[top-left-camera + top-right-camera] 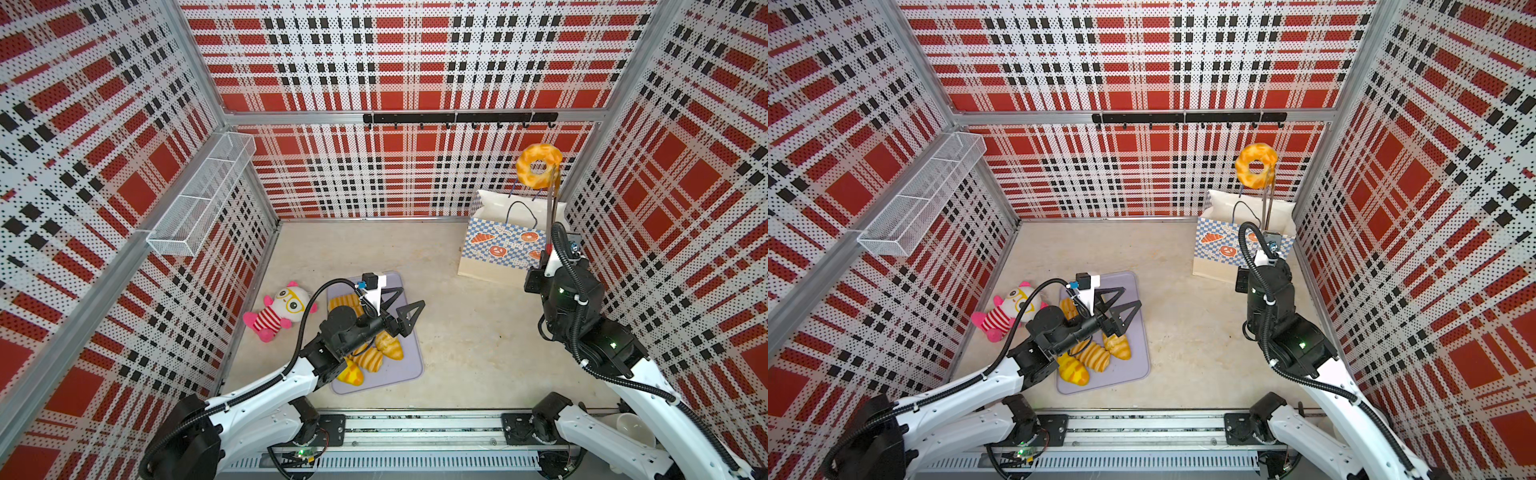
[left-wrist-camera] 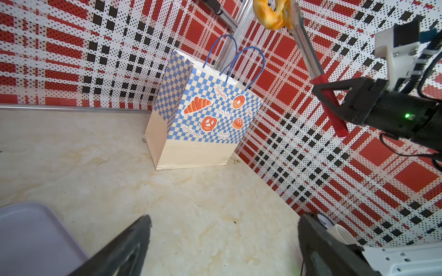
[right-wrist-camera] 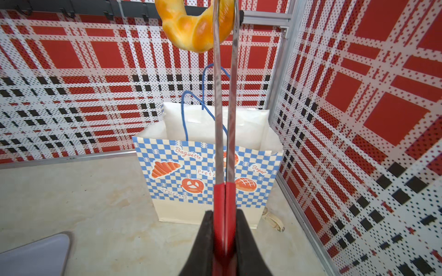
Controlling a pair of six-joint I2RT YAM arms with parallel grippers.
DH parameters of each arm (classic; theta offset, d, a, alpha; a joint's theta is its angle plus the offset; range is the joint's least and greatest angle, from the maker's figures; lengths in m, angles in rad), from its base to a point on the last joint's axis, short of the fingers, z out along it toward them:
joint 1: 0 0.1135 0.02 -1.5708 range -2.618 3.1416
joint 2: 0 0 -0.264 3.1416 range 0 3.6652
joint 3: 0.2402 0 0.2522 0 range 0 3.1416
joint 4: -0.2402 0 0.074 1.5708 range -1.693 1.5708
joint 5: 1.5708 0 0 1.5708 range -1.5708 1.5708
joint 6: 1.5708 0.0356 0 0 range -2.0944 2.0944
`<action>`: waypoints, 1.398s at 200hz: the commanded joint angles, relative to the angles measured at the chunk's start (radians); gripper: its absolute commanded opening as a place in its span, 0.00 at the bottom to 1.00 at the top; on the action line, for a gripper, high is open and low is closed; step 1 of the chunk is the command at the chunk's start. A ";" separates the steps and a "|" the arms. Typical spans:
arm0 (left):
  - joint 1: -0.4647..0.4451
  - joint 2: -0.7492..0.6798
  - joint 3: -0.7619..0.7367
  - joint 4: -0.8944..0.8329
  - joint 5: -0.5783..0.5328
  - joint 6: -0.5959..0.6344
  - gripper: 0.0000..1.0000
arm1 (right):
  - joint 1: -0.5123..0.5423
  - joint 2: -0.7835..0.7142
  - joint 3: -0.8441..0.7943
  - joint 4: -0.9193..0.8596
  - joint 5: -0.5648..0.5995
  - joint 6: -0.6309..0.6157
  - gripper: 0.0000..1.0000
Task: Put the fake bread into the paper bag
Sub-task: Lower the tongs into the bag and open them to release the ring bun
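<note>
The ring donut [image 1: 539, 165] [image 1: 1256, 165] hangs in the air above the open top of the paper bag [image 1: 503, 245] [image 1: 1219, 249], clear of its rim and cord handles. It is pinched at one side of its ring between the metal tips of a pair of tongs [image 1: 552, 208] [image 3: 223, 119]. The right gripper [image 3: 224, 215] [image 2: 330, 95] is clenched on the tongs' red handles (pressed together, with almost no gap between them), and the tongs point up and away from it.

The bag stands upright on the worktop [image 1: 457, 353] in the far right corner, close to both walls, its checkered front facing the arms.

Several more breads [image 1: 370, 357] [image 1: 1096, 357] lie on a pale lilac tray [image 1: 399, 374] [image 1: 1133, 365] at the left of the worktop, some partly hidden by the left arm. The left gripper [image 1: 399, 307] [image 1: 1121, 303] hovers over the tray's far half, its jaws spread wide with nothing between them.

A pink-and-white striped plush doll [image 1: 282, 309] lies just left of the tray. A white mug [image 1: 631, 426] sits at the near right, by the right arm's base.
</note>
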 commanded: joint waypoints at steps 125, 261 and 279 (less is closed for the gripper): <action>-0.015 -0.028 -0.018 0.035 0.018 0.006 0.98 | -0.202 0.030 -0.110 -0.045 -0.134 0.033 0.04; -0.024 0.002 -0.007 0.034 0.016 0.009 0.98 | -0.259 0.112 -0.184 0.062 -0.231 -0.043 0.21; -0.024 0.006 -0.008 0.032 0.017 0.010 0.98 | -0.260 0.102 -0.188 0.069 -0.229 -0.042 0.27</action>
